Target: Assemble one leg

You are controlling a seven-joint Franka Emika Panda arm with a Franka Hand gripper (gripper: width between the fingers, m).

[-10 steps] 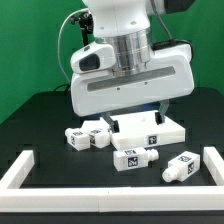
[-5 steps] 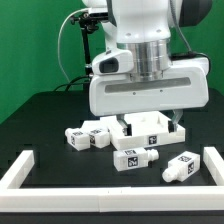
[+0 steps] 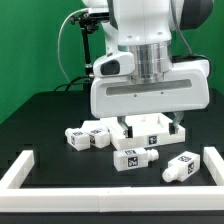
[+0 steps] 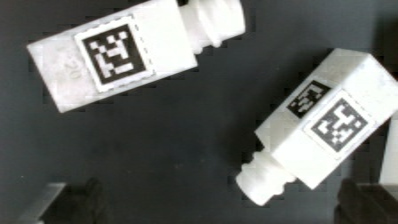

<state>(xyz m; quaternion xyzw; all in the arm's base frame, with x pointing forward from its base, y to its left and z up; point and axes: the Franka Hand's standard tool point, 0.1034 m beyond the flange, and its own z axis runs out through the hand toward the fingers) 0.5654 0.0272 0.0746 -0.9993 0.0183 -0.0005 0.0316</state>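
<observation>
Four white legs with black-and-white tags lie on the black table: two side by side [image 3: 80,137] [image 3: 99,132], one in front [image 3: 133,158] and one further to the exterior view's right [image 3: 180,166]. My gripper [image 3: 152,121] hangs open and empty above them, in front of the large flat white panel [image 3: 152,131]. The wrist view shows two legs below me, one [image 4: 128,55] farther off and one [image 4: 324,118] lying slantwise with its peg end between my dark fingers [image 4: 68,200]. The gripper [image 4: 222,205] touches neither leg.
A low white rail runs along the table's front [image 3: 110,196], with side arms running back at the exterior view's left [image 3: 20,168] and right [image 3: 214,162]. A green backdrop stands behind, with cables at the back left.
The gripper moved toward the exterior view's right between one second and half a second ago. Since then it has barely moved. The parts on the table have not moved.
</observation>
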